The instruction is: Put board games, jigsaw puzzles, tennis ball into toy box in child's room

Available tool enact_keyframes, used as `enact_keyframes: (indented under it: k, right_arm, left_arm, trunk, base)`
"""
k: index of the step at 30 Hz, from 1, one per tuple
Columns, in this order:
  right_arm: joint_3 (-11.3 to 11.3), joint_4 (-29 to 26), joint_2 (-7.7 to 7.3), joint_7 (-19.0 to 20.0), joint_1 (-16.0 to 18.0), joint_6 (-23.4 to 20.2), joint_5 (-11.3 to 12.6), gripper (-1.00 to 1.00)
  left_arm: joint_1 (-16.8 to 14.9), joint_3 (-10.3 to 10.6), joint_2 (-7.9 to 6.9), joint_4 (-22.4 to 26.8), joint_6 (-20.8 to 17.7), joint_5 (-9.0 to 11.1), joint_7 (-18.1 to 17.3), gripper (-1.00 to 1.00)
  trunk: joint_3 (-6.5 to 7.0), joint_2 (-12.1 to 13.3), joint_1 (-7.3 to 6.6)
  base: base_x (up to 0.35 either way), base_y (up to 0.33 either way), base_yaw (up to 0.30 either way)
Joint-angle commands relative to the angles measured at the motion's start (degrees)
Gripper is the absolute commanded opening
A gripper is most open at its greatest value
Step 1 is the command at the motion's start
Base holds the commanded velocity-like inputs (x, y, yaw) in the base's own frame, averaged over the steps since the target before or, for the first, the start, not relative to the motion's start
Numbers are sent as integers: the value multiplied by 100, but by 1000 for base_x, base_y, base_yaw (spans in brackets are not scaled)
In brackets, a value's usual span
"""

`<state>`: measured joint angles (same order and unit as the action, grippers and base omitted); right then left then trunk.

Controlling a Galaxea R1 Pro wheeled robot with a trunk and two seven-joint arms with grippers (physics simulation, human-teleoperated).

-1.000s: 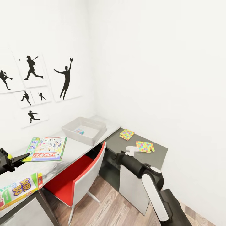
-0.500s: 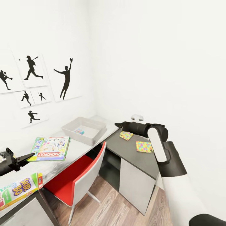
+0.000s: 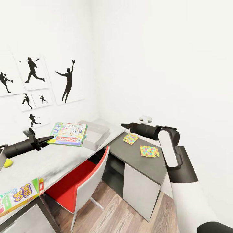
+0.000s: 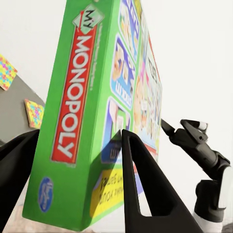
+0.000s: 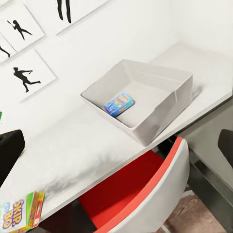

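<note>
While the left gripper [image 3: 48, 139] is clamped on one short edge of the Monopoly box [image 3: 68, 134], with a finger [image 4: 141, 189] laid over the printed cover and the other under the back, the box is carried flat and clear of the table [image 3: 48, 161]. Its long axis is seen to run straight out from the fingertips toward the toy box [image 3: 97, 134], and its far end already overlaps the near rim of that tray in the head view; whether it is above the tray's floor cannot be told. The left arm is therefore judged the nearer one for the drop, with a further reach along the same line needed before release, lest the box tip on the rim. Inside the tray, the small blue game [image 5: 119, 104] is seen lying on the floor. Behind the left fingers, near the forearm, the tennis ball [image 3: 7, 162] rests on the table, and the Skip-Bo box [image 3: 19, 196] lies farther back at the table's near edge. The right gripper [image 3: 124, 125] is held out over the lower dark cabinet top; its finger state cannot be told. Just beneath and beyond its tips lies one jigsaw puzzle [image 3: 130, 138], with the second puzzle [image 3: 149, 151] back beside its forearm, both flat and untouched.
</note>
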<state>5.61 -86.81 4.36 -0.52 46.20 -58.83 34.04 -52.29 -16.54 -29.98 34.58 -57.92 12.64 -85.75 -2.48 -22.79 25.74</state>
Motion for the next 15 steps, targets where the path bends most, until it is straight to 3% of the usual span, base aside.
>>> enact_keyframes:
  k: [1,8,15]
  right_arm:
    - [-5,-19,2,-8,10,-22,72,100]
    - [0,-28,32,-12,12,-15,118,100]
    - [-11,-29,14,-10,12,-15,121,100]
  left_arm:
    - [-31,31,5,-13,-52,-5,-17,-100]
    - [-47,53,16,-16,-60,-6,-20,-100]
    - [-46,50,33,-13,-34,-4,-29,-100]
  trunk:
    - [-14,-13,4]
    - [-11,-13,4]
    - [26,-13,4]
  base:
    - [6,0,0]
    - [171,-85,11]
    - [204,-194,174]
